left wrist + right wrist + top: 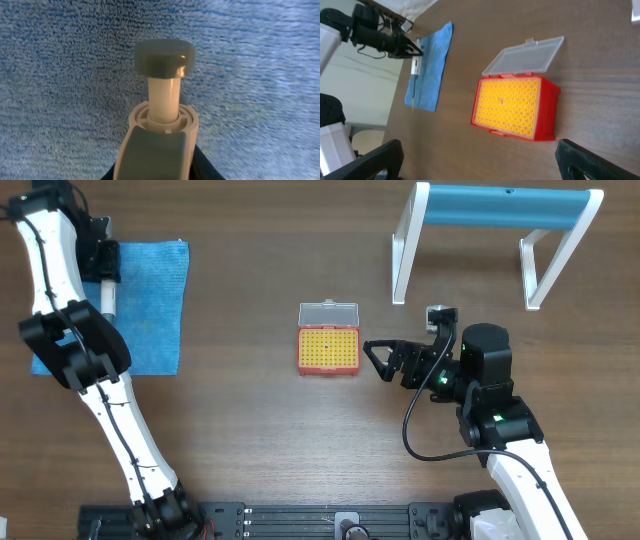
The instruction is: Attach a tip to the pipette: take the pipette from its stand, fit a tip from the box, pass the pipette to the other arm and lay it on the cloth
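- Left gripper (103,268): pinched on the pipette (165,57) at its upper body. The grey plunger cap sticks out clear of the fingers.
- Pipette hangs over the blue cloth (155,290), near the cloth's middle, with a thin tip (412,100) on its lower end. Cannot tell whether it touches the cloth.
- Cloth lies flat by the table's (250,440) far left corner, one side close to the left edge.
- Right gripper (372,360): fingers spread wide, holding nothing, low over the table just right of the tip box (328,352).
- Tip box: red, rack full of yellow tips, at the table's middle. Clear lid (328,315) folded open toward the far edge.
- Stand (500,205): blue bar on white legs, at the far right corner, well apart from the box.
- Surface: dark brown wood grain. A black rail (240,522) runs along the near edge with both arm bases.
- Room: a pale wall (360,95) shows past the left edge.
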Action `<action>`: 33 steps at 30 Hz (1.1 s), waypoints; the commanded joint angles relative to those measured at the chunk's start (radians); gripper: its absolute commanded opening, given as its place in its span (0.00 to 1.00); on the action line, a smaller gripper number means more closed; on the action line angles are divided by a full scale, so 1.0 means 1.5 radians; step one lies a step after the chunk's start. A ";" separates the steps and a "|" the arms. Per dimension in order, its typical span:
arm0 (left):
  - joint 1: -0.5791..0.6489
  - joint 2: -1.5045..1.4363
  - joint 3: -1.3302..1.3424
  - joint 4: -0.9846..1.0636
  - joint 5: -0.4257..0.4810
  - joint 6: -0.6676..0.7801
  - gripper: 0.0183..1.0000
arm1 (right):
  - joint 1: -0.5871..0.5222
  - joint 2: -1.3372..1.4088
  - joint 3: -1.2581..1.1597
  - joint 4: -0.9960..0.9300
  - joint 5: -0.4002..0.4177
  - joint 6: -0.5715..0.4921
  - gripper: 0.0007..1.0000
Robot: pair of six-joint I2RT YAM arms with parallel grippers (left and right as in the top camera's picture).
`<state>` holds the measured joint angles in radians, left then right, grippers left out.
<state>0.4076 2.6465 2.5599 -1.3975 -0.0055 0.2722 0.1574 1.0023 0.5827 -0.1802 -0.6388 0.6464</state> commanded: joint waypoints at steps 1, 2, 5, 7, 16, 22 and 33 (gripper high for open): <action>-0.006 0.008 0.006 0.016 -0.029 0.017 0.01 | 0.004 -0.002 0.006 0.025 0.014 0.016 0.98; -0.006 0.008 0.006 0.018 -0.033 0.017 0.01 | 0.004 -0.002 0.006 0.026 0.014 0.016 0.98; -0.006 0.008 0.006 0.018 -0.035 0.017 0.01 | 0.004 -0.002 0.006 0.026 0.015 0.021 0.98; -0.006 0.008 0.006 0.019 -0.035 0.023 0.01 | 0.004 -0.002 0.006 0.026 0.015 0.021 0.98; -0.006 0.009 -0.016 0.030 -0.037 0.030 0.01 | 0.003 -0.002 0.006 0.026 0.018 0.021 0.98; -0.006 0.009 -0.022 0.034 -0.037 0.029 0.01 | 0.003 -0.002 0.006 0.026 0.020 0.021 0.98; -0.006 0.025 -0.024 0.031 -0.036 0.027 0.01 | 0.003 -0.002 0.006 0.026 0.020 0.026 0.98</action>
<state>0.4038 2.6503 2.5286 -1.3487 -0.0448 0.3027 0.1577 1.0023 0.5827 -0.1455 -0.6212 0.6693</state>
